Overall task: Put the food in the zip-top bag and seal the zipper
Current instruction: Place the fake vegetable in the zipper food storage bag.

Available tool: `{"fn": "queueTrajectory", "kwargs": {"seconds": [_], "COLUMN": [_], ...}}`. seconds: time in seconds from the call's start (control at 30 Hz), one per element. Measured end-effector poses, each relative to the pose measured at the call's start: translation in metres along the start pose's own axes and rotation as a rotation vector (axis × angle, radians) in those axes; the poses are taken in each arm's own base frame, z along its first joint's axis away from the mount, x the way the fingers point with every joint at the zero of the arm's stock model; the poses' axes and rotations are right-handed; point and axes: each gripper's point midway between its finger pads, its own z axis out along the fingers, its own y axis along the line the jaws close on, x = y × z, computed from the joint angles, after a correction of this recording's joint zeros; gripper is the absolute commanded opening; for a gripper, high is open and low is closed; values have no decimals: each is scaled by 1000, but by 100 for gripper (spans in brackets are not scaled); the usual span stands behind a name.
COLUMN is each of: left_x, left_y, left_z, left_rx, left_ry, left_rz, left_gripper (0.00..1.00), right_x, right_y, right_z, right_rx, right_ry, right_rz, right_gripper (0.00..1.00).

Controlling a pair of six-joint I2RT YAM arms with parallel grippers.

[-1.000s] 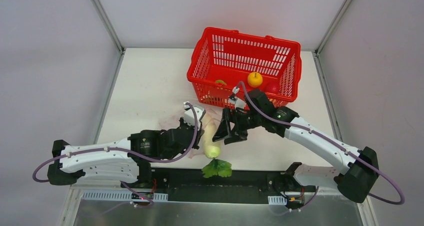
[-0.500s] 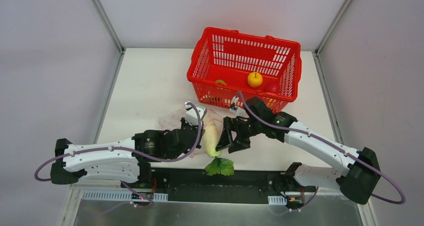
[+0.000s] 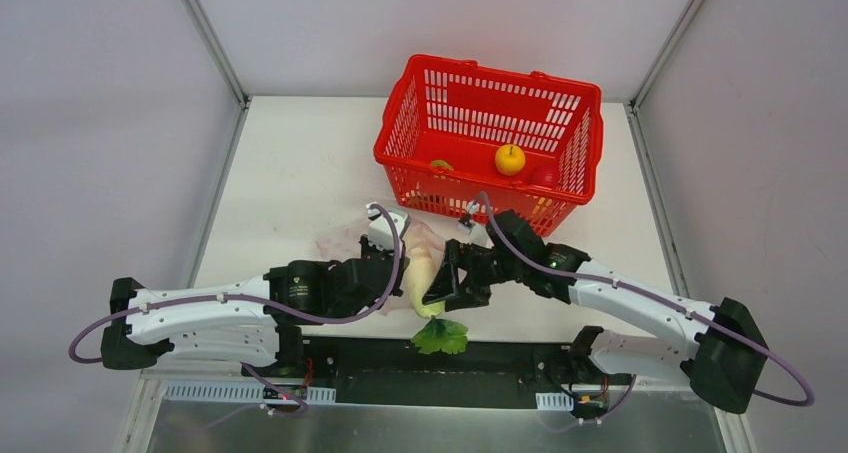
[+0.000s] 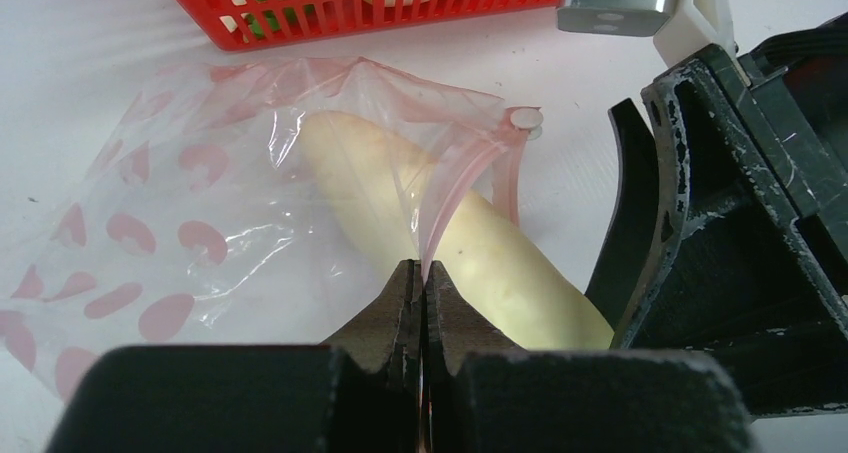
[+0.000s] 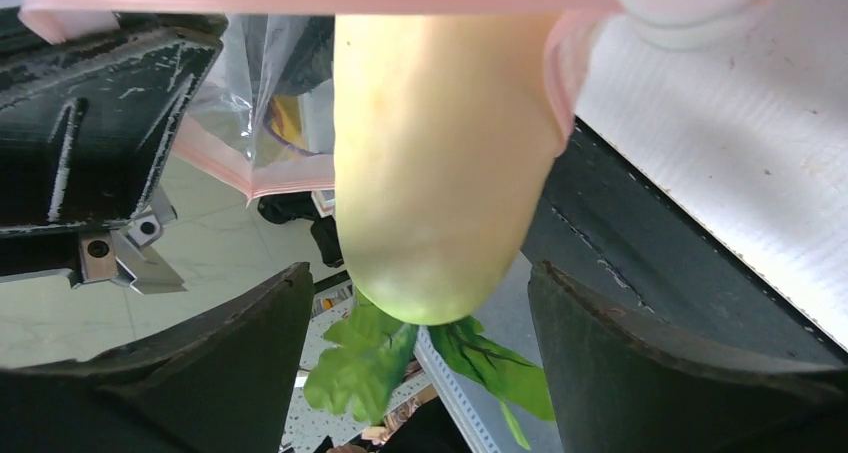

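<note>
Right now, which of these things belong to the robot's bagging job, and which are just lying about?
Part of the job: zip-top bag, its zipper pinched by the left gripper; white radish partly inside, between the open right gripper.
Just lying about: yellow fruit, red fruit, green piece, red basket holding them, table.

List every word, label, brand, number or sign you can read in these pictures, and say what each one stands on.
No text can be read in any view.
On the zip-top bag: only pink printed blobs, no letters.
On the left arm's black joint: a faint pale mark, too small to read.
On the red basket and the radish: no markings seen.
</note>
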Motion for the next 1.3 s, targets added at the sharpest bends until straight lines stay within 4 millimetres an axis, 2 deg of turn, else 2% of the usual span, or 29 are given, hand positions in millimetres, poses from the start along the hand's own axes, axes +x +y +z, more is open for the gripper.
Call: {"fn": "queueTrajectory", "kwargs": {"seconds": [0.2, 0.27, 0.33, 0.53, 0.67, 0.87, 0.97, 1.07, 1.17, 1.3], "left_x": [-2, -2, -3, -3, -1, 11, 12, 11, 8, 0], "left_y": [1, 3, 3, 3, 2, -9, -17, -20, -21, -17], "left_z": [0, 1, 1, 1, 2, 7, 8, 8, 5, -4], "left_rx": [-13, -21, -25, -25, -22, 13, 36, 43, 51, 88], "left_ry": [-9, -14, -17, -16, -9, 40, 48, 47, 30, -14], "left_rz": [-18, -25, -29, -34, -29, -18, -49, -94, -147, -226], "left_gripper": [0, 0, 0, 0, 0, 0, 0, 0, 0, 0], "right_x": [8, 11, 13, 10, 6, -16, -26, -31, -35, -42], "right_y": [2, 3, 2, 3, 14, 36, 38, 29, 22, 25], "right_z": [6, 8, 10, 9, 1, 1, 12, 23, 26, 28], "right_rx": [-34, -41, -44, -43, -62, -77, -62, -25, 3, -29], "right_ry": [17, 23, 27, -4, -37, -103, -102, -91, -110, -150], "right_rz": [9, 11, 18, 25, -1, -37, -32, -29, -44, -81], "right_gripper": [81, 70, 53, 38, 35, 34, 37, 38, 38, 38]}}
